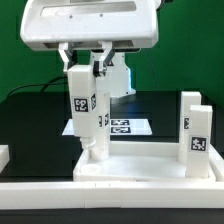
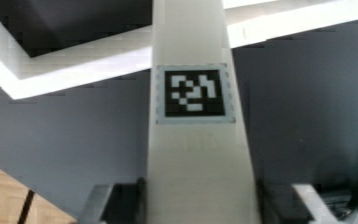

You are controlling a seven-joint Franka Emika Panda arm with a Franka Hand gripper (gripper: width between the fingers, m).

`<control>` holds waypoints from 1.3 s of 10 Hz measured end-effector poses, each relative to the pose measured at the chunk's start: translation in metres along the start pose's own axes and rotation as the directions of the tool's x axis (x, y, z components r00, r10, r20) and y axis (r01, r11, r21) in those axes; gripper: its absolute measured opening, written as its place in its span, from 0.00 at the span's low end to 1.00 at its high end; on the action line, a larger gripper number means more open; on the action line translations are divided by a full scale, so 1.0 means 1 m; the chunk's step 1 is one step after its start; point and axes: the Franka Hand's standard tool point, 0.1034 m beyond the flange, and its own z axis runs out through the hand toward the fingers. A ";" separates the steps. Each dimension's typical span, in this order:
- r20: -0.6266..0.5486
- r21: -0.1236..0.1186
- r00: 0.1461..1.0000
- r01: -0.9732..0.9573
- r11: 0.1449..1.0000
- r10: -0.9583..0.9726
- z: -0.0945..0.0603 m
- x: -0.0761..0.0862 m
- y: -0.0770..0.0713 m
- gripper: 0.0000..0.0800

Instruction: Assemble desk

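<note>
The white desk top (image 1: 135, 163) lies flat at the front. My gripper (image 1: 88, 66) is shut on the upper part of a white square leg (image 1: 84, 118) that hangs above the top's corner socket at the exterior view's left. A second tagged leg (image 1: 194, 132) stands upright in the corner at the exterior view's right. In the wrist view the held leg (image 2: 197, 130) runs through the middle with its tag facing the camera. My gripper (image 2: 202, 208) has one finger on each side of it, dark pads against its faces. The white rail's corner shows beyond it.
The marker board (image 1: 126, 126) lies on the black table behind the desk top. A long white rail (image 1: 100, 197) runs along the front edge, and a white block (image 1: 4, 155) sits at the exterior view's left. White robot housing stands behind the gripper.
</note>
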 end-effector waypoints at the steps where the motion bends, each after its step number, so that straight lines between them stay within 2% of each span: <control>1: 0.000 -0.003 1.000 0.029 1.000 -0.029 -0.001 0.001 0.006 0.36; 2: -0.001 -0.008 0.999 0.038 0.999 -0.038 -0.004 0.005 0.022 0.36; 3: 0.006 -0.002 1.000 0.025 1.000 -0.025 -0.005 0.006 0.025 0.36; 6: -0.037 0.003 0.999 0.003 1.000 -0.003 -0.003 0.009 0.012 0.36; 8: -0.046 -0.003 0.999 -0.007 1.000 0.007 0.010 -0.001 0.000 0.36; 13: -0.018 -0.012 1.000 0.009 1.000 -0.009 0.024 -0.015 -0.003 0.36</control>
